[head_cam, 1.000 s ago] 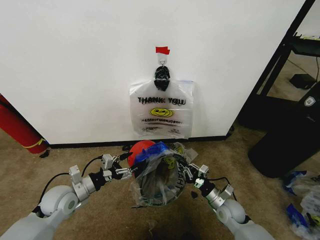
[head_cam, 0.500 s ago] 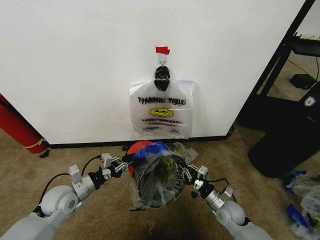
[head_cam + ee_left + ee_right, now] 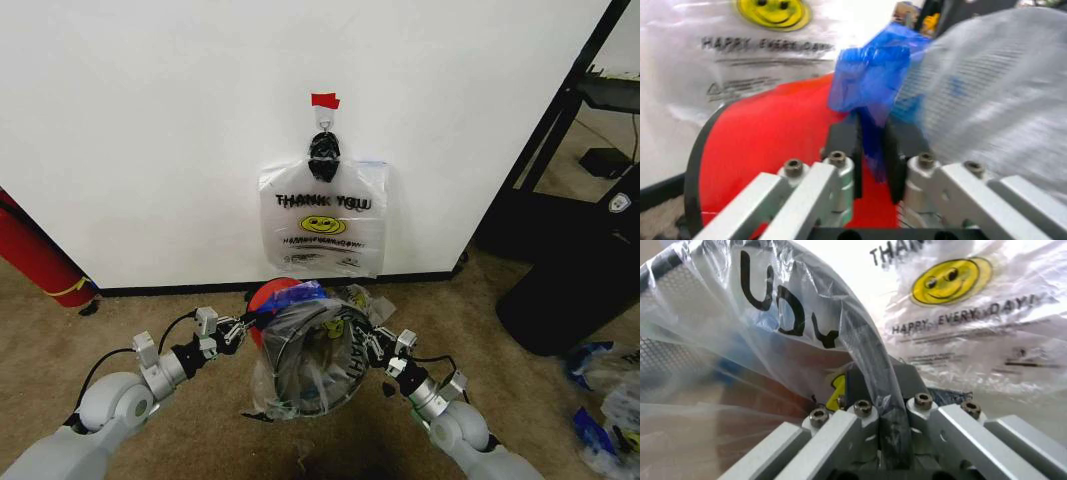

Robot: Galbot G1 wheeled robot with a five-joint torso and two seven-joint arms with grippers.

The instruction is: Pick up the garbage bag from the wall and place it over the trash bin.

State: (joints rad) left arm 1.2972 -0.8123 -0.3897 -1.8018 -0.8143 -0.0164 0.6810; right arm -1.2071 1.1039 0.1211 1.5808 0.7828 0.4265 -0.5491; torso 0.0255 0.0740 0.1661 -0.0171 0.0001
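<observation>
The garbage bag [image 3: 300, 365] is stretched over the round black trash bin [image 3: 330, 345], which stands on the carpet below the wall [image 3: 150, 120]. The bin's red base [image 3: 268, 296] shows at its far side. My left gripper [image 3: 247, 323] is shut on a blue patch of the bag [image 3: 870, 85], against the red base [image 3: 773, 150]. At the bin's right side, my right gripper [image 3: 372, 346] is shut on the bag [image 3: 773, 315] where it wraps the dark rim [image 3: 870, 360].
A second smiley bag [image 3: 322, 225] with black knotted handles hangs from the hook [image 3: 322, 116] under red tape [image 3: 324, 100]. A long red cylinder [image 3: 35, 255] leans at the left. A black rack [image 3: 560, 150], a black container [image 3: 580, 290] and loose bags [image 3: 605, 400] are on the right.
My left gripper has closed on the blue edge of the bag. The plastic now hangs lower around the bin. The right gripper has barely moved.
</observation>
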